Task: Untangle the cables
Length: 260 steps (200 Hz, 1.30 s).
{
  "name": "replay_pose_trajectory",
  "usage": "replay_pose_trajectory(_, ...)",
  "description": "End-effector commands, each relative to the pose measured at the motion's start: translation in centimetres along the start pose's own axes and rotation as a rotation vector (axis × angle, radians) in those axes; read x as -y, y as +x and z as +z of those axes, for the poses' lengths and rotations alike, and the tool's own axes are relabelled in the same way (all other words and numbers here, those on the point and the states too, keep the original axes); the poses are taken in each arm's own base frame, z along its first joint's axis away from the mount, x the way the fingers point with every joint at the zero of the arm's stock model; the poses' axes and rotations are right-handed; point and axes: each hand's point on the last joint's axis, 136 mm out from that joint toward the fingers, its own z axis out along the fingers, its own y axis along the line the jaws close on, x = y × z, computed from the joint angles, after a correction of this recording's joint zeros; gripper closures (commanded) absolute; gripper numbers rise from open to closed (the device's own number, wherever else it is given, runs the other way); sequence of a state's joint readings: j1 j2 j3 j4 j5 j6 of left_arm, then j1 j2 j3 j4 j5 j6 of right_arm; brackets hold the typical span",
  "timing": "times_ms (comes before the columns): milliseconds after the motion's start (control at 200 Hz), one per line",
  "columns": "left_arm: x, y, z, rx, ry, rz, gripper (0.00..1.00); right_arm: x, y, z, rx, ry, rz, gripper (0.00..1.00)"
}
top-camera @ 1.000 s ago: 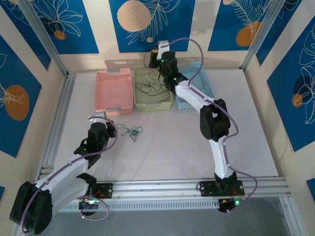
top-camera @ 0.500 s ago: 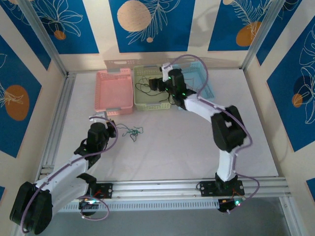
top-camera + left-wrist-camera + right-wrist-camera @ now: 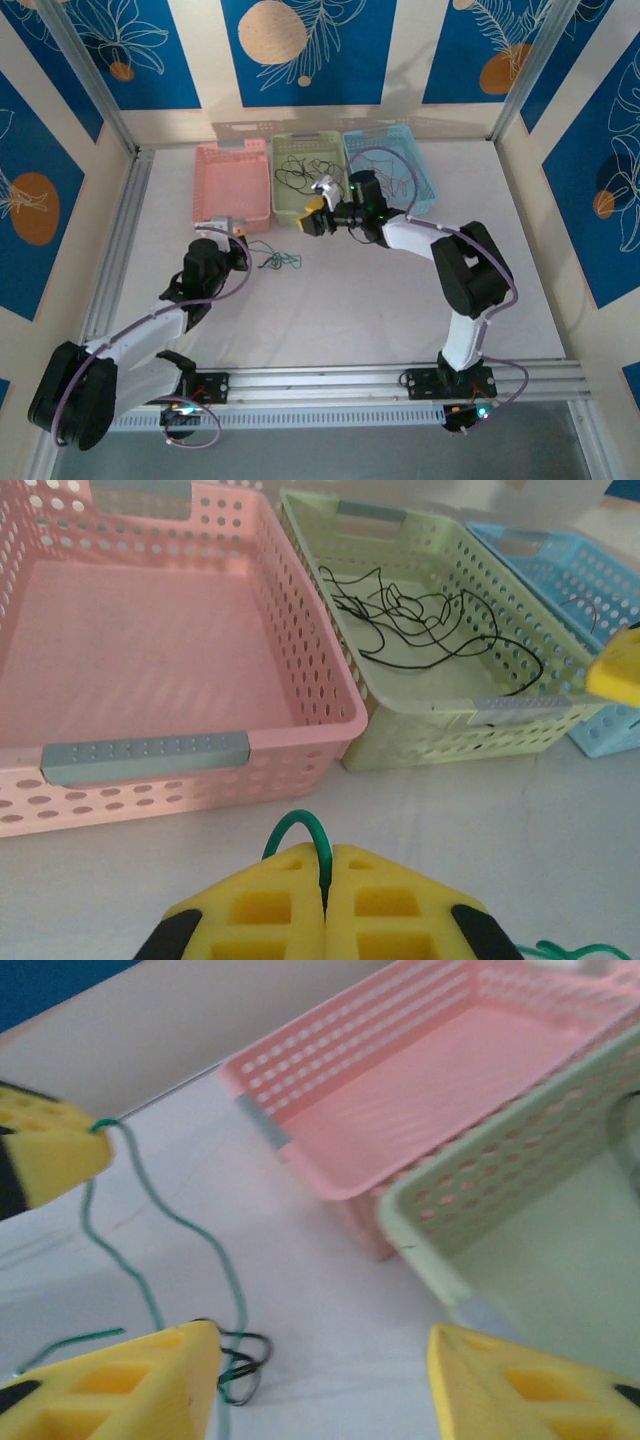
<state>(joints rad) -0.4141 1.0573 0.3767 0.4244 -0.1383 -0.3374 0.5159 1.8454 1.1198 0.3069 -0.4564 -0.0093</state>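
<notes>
Top external view, we see left gripper point(image 3: 236, 243) clenched on green cable point(image 3: 280, 262) trailing across white table point(image 3: 350, 300), right gripper point(image 3: 312, 214) with jaws parted near it, black cables point(image 3: 300, 170) heaped in green basket point(image 3: 308, 136).

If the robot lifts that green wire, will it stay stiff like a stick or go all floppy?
Probably floppy: the green wire curls in loose bends from the left gripper pinching it. Likely very light too, since it looks thin beside the pink basket. It may snag: a dark wire seems looped with it.
</notes>
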Motion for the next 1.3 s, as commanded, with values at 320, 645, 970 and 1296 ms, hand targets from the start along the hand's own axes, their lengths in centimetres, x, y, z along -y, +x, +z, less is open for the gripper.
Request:
replay_pose_trajectory(320, -0.8, -1.3, -0.8, 0.083, -0.028, -0.009, 1.0, -5.8, 3.5, 2.3, -0.208, -0.297, -0.022, 0.33)
replay_pose_trajectory(645, -0.7, -1.7, -1.4, 0.117, -0.013, -0.015, 1.0, -5.4, 6.5, 4.6, -0.353, -0.241, -0.061, 0.39)
replay_pose_trajectory(970, -0.8, -1.7, -1.7, 0.13, -0.017, -0.022, 1.0, -4.2, 5.4, 4.8, -0.329, -0.17, -0.103, 0.93)
replay_pose_trajectory(1296, -1.3, -1.4, -1.1, 0.102, -0.054, -0.022, 1.0, -5.7, 2.4, 3.4, -0.102, -0.092, -0.308, 0.39)
